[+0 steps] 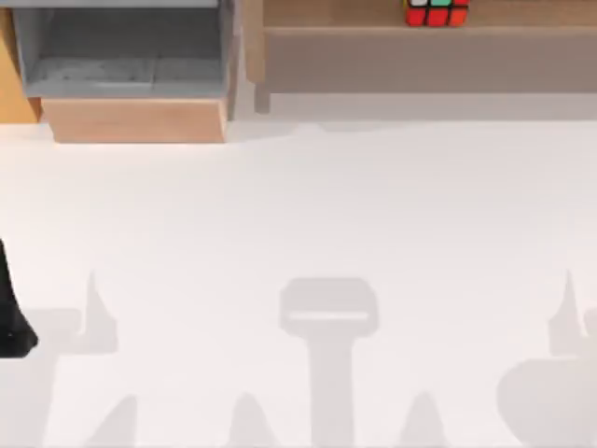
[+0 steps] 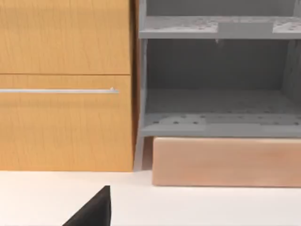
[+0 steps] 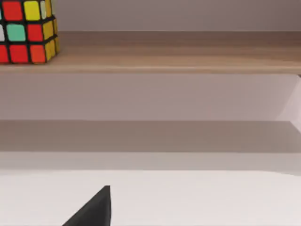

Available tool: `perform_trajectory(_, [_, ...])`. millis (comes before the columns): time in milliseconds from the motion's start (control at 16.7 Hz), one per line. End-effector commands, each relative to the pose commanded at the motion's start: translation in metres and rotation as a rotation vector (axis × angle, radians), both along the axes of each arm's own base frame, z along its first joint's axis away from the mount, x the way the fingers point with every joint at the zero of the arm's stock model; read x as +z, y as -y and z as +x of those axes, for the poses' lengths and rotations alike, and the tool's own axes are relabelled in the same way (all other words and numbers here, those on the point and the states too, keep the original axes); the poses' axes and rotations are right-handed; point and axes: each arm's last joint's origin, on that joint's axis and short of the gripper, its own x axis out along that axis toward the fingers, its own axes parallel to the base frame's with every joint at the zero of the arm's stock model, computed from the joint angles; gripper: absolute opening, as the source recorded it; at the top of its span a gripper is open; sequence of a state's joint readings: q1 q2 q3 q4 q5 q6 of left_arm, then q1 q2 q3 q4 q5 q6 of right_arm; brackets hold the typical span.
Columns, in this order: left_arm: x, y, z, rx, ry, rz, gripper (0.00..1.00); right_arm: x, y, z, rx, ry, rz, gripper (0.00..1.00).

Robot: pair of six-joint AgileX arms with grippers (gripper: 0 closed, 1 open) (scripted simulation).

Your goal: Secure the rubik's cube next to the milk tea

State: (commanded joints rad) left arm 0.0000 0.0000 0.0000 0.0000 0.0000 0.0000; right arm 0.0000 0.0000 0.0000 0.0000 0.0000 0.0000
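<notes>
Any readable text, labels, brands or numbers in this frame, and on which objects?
None. The rubik's cube on the wooden shelf shows plain coloured squares only. The grey cabinet, the wooden drawer front and the white table carry no writing.

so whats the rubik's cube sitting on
The rubik's cube sits on the upper board of a wooden shelf at the table's far right. Its underside is hidden against the board. The lower shelf level below looks bare.

Item count
One rubik's cube (image 1: 436,12), one wooden shelf (image 1: 373,37), one grey open cabinet (image 1: 121,51), one wooden drawer unit (image 2: 66,84).
</notes>
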Motion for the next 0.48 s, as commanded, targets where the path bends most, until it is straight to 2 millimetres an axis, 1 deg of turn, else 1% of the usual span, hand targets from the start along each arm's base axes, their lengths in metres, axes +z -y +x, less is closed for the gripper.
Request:
perform_trajectory(120, [0.0, 0.0, 0.0, 0.0, 0.0, 0.0, 1.0, 0.0, 0.0, 0.0, 0.0, 0.0, 0.0, 1.0])
perform_trajectory(240, [0.0, 0.0, 0.0, 0.0, 0.0, 0.0, 1.0, 0.007, -0.001, 0.001, 0.007, 0.016, -0.001, 1.0])
perform_trajectory(360, [0.0, 0.0, 0.0, 0.0, 0.0, 0.0, 1.0, 0.025, -0.003, 0.002, 0.027, 0.054, -0.002, 1.0])
perform_trajectory(480, [0.0, 0.0, 0.0, 0.0, 0.0, 0.0, 1.0, 0.052, -0.006, 0.007, 0.053, 0.115, -0.003, 1.0])
